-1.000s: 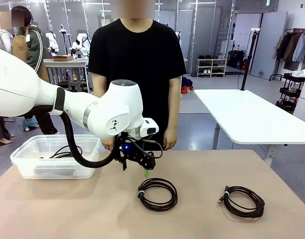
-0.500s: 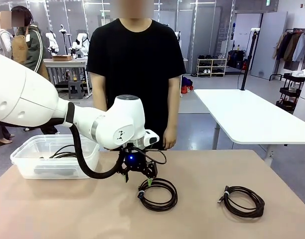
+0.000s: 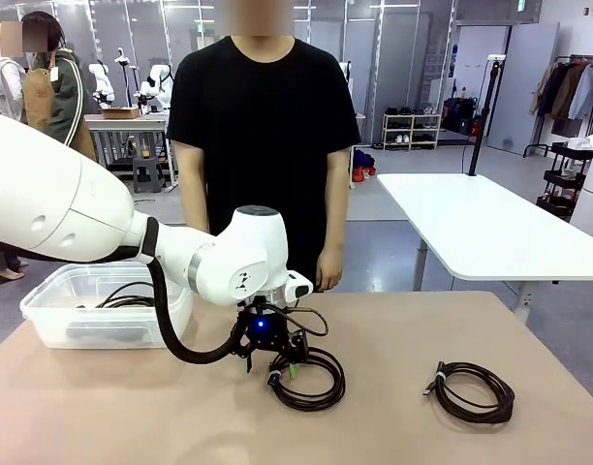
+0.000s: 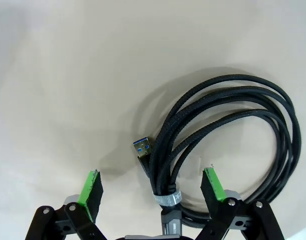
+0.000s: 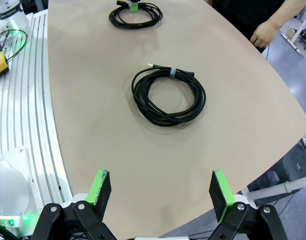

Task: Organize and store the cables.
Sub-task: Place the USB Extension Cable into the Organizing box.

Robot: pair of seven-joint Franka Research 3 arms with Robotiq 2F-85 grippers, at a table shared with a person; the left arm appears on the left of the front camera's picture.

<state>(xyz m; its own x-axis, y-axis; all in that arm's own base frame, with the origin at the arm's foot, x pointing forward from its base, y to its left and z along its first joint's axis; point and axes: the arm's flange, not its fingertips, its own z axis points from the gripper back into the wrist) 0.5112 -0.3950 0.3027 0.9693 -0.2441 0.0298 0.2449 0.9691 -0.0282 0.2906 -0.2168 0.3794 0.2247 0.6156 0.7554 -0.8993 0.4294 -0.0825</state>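
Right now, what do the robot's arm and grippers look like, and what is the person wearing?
The left arm is glossy white with rounded joints, a black ribbed hose looping below it, and a blue light at the wrist. The left gripper and right gripper are black linkages with green pads. The person wears a black short-sleeved T-shirt.

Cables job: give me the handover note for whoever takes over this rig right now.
Left gripper: open, low over the middle coil, fingers either side of its tied section, not closed on it.
Right gripper: open, empty, away from the cables.
Right coil: lying on the table, untouched.
Clear bin: at the table's left, black cable inside.
Done: at least one cable binned.
Left: grasp the middle coil, bin it, then the right coil.
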